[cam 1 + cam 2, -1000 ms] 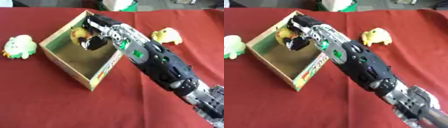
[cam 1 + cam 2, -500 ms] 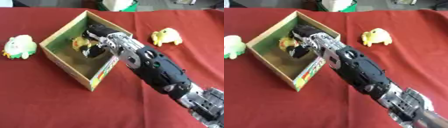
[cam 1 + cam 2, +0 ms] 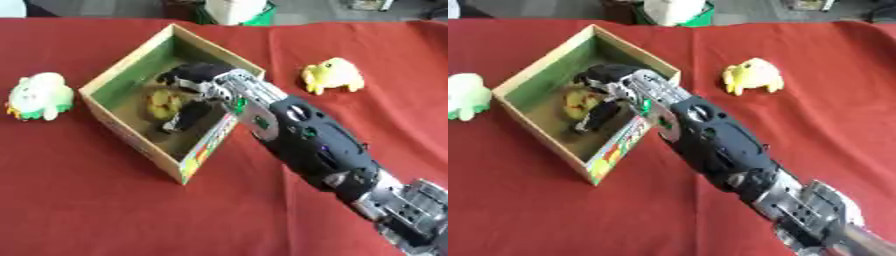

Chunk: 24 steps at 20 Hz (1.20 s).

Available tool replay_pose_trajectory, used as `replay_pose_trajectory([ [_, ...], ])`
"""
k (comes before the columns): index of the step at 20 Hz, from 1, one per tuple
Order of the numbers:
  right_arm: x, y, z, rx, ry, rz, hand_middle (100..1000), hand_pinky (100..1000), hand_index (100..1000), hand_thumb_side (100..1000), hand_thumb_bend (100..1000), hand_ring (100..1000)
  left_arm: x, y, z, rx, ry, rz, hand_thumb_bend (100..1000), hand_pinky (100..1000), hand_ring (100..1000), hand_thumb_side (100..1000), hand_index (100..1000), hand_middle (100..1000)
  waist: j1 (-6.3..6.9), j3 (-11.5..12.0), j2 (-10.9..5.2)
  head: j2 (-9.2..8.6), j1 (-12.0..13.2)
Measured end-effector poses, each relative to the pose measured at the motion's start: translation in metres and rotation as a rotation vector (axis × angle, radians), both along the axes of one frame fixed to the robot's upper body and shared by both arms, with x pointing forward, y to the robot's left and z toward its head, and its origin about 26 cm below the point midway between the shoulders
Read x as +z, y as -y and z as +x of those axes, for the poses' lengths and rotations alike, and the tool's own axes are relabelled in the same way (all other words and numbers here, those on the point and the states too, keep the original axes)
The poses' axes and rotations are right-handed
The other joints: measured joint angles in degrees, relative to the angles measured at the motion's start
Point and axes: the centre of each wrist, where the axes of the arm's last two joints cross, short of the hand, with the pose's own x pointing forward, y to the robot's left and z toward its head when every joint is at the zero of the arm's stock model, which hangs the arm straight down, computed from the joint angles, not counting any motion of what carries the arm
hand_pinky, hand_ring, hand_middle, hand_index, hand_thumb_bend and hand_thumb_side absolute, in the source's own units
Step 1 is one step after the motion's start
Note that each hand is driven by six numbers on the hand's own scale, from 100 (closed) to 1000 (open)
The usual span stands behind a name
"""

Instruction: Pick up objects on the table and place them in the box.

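An open cardboard box (image 3: 131,75) with a green inside stands left of centre on the red table. My right arm comes in from the lower right, and my right hand (image 3: 203,80) is down inside the box. A small yellow toy (image 3: 162,104) lies on the box floor, just left of the hand's black fingers (image 3: 185,120), which stretch out straight beside it. A white and green soft toy (image 3: 39,95) lies on the cloth left of the box. A yellow soft toy (image 3: 332,76) lies to the right of the box. My left hand shows in neither view.
A white and green object (image 3: 232,9) stands past the table's far edge. The red cloth (image 3: 105,210) covers the whole table. My forearm (image 3: 306,140) lies across the box's right corner.
My right hand has sunk deeper into the box with the yellow toy. Its fingers have straightened, and the toy now rests on the box floor.
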Motion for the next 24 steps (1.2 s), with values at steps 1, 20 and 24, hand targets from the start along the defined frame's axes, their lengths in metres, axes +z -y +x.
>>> replay_pose_trajectory([
  [1, 0.004, 0.000, -0.001, 0.001, 0.001, 0.015, 899, 845, 1000, 660, 751, 896, 0.000, 0.000, 0.000, -0.001, 0.000, -0.001, 100, 557, 609, 821, 762, 594, 0.01, -0.1, -0.02, 0.00, 0.0],
  [20, 0.114, 0.120, -0.049, -0.129, 0.205, 0.240, 880, 847, 1000, 622, 729, 893, -0.005, -0.002, -0.001, 0.018, -0.018, -0.002, 100, 556, 611, 822, 761, 596, 0.38, -2.7, -0.17, -0.05, 3.1],
  [24, 0.106, 0.153, -0.050, -0.176, 0.190, 0.165, 882, 847, 1000, 554, 704, 898, -0.005, -0.003, -0.002, 0.021, -0.017, -0.003, 100, 556, 611, 821, 761, 597, 0.54, -3.1, -0.17, -0.08, 3.5],
])
